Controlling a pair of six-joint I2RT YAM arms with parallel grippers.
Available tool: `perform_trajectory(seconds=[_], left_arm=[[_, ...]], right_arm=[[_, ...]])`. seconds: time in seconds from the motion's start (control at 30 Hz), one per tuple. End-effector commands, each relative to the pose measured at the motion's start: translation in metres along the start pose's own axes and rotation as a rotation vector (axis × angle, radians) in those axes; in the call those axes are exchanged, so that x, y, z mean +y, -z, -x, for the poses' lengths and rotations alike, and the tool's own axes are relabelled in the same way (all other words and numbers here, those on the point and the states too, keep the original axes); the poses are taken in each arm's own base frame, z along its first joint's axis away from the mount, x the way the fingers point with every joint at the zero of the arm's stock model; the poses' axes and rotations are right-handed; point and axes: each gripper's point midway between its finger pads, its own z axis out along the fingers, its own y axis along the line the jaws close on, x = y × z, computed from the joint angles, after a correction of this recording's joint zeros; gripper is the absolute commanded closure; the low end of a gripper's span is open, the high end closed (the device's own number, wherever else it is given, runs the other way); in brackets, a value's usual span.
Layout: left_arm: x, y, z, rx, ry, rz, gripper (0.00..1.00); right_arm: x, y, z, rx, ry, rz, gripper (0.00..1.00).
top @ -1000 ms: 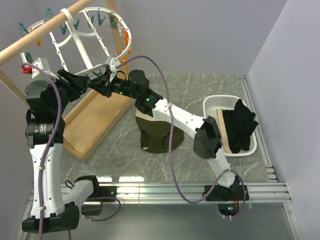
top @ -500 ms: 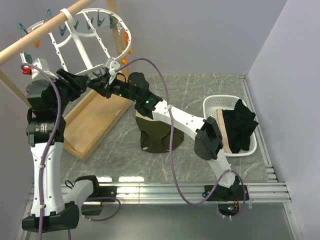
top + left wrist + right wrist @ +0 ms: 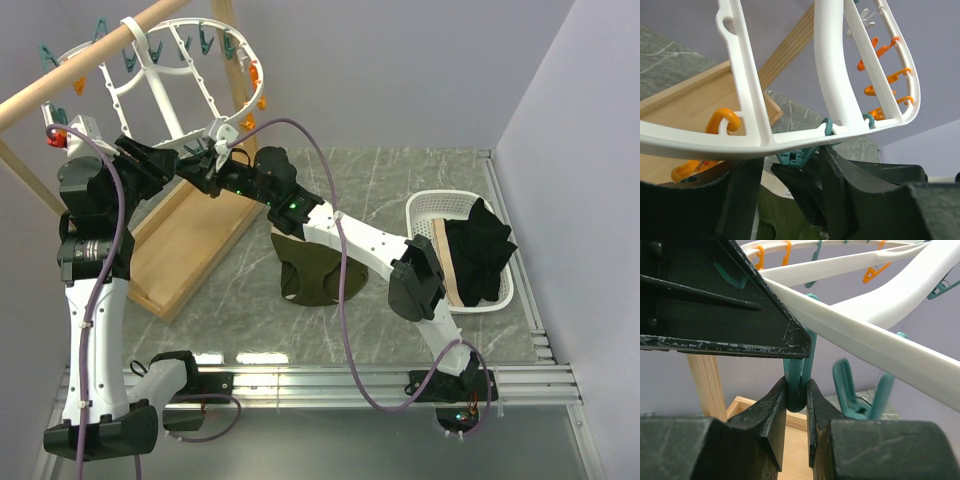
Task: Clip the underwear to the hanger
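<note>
- My right pincer is clamped on a teal clothespin, one finger pressed to each side of it, right under the hanger.
- That pin hangs from the white rim, and a second teal clothespin dangles loose just beside it.
- Over to my left pincer: it's up at the same stretch of rim with its fingers spread apart, and the white bar runs across their tips.
- From my right wrist I see one left finger lying along the rim, just above the pin I'm squeezing. I can't tell whether it touches the plastic.
- From above, the two pincers sit nose to nose at the frame's lower edge, over the wooden tray of the stand.
- Orange clothespins line the right end of the frame.
- The underwear lies spread on the marble table, partly under my right forearm and well apart from both pincers and the hanger.
- Far right, a white basket holds a black garment and a tan cloth.
</note>
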Motion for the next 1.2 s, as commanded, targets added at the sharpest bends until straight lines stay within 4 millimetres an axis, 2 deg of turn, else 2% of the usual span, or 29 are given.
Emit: perform_trajectory(seconds=[0.0, 0.17, 0.37, 0.47, 0.53, 0.57, 0.6, 0.67, 0.7, 0.77, 0.8, 0.83, 0.9, 0.97, 1.0, 1.07, 1.1, 1.13, 1.17], left_arm=[[-0.014, 0.002, 0.018, -0.078, 0.007, -0.06, 0.47], [-0.019, 0.004, 0.027, -0.124, 0.0, -0.08, 0.53], [-0.02, 0.001, 0.028, -0.129, 0.014, -0.086, 0.6], [-0.02, 0.0, 0.027, -0.126, 0.019, -0.088, 0.7], [-0.018, -0.001, 0.025, -0.12, 0.019, -0.083, 0.8], [-0.019, 0.0, 0.026, -0.122, 0.015, -0.084, 0.83], [-0.017, 0.0, 0.025, -0.121, 0.016, -0.079, 0.88], [-0.016, 0.0, 0.024, -0.119, 0.012, -0.074, 0.94], [-0.016, 0.001, 0.024, -0.118, 0.011, -0.073, 1.0], [-0.015, 0.001, 0.023, -0.115, 0.008, -0.072, 1.0], [-0.016, 0.001, 0.023, -0.115, 0.008, -0.074, 1.0], [-0.016, 0.001, 0.024, -0.116, 0.003, -0.073, 1.0], [-0.015, 0.001, 0.022, -0.111, 0.001, -0.072, 1.0], [-0.015, 0.002, 0.023, -0.113, -0.005, -0.071, 1.0], [-0.015, 0.001, 0.022, -0.11, -0.007, -0.071, 1.0], [-0.015, 0.002, 0.022, -0.112, -0.012, -0.073, 1.0], [-0.015, 0.002, 0.022, -0.111, -0.013, -0.075, 1.0], [-0.016, 0.003, 0.023, -0.113, -0.017, -0.076, 1.0], [-0.015, 0.003, 0.022, -0.111, -0.017, -0.076, 1.0]], right_arm=[[0.023, 0.002, 0.042, -0.074, 0.037, 0.058, 1.0], [0.024, 0.003, 0.044, -0.08, 0.036, 0.063, 1.0], [0.025, 0.003, 0.045, -0.083, 0.034, 0.069, 1.0], [0.027, 0.003, 0.045, -0.082, 0.033, 0.075, 1.0], [0.027, 0.003, 0.045, -0.081, 0.03, 0.077, 1.0], [0.027, 0.004, 0.045, -0.078, 0.029, 0.075, 0.96], [0.027, 0.005, 0.041, -0.069, 0.026, 0.076, 0.82], [0.028, 0.008, 0.045, -0.072, 0.03, 0.077, 0.68], [0.028, 0.012, 0.044, -0.064, 0.034, 0.08, 0.57], [0.028, 0.016, 0.04, -0.049, 0.032, 0.08, 0.45], [0.026, 0.021, 0.031, -0.026, 0.024, 0.077, 0.43], [0.023, 0.025, 0.035, -0.021, 0.027, 0.074, 0.41], [0.017, 0.035, 0.022, 0.022, 0.015, 0.076, 0.39], [0.014, 0.047, 0.02, 0.064, -0.015, 0.09, 0.39], [0.015, 0.054, 0.007, 0.101, -0.046, 0.089, 0.39], [0.007, 0.072, 0.001, 0.158, -0.076, 0.067, 0.39], [0.008, 0.084, -0.023, 0.216, -0.114, 0.052, 0.39], [0.006, 0.097, -0.023, 0.243, -0.129, 0.035, 0.4], [0.006, 0.108, -0.032, 0.274, -0.143, 0.024, 0.43]])
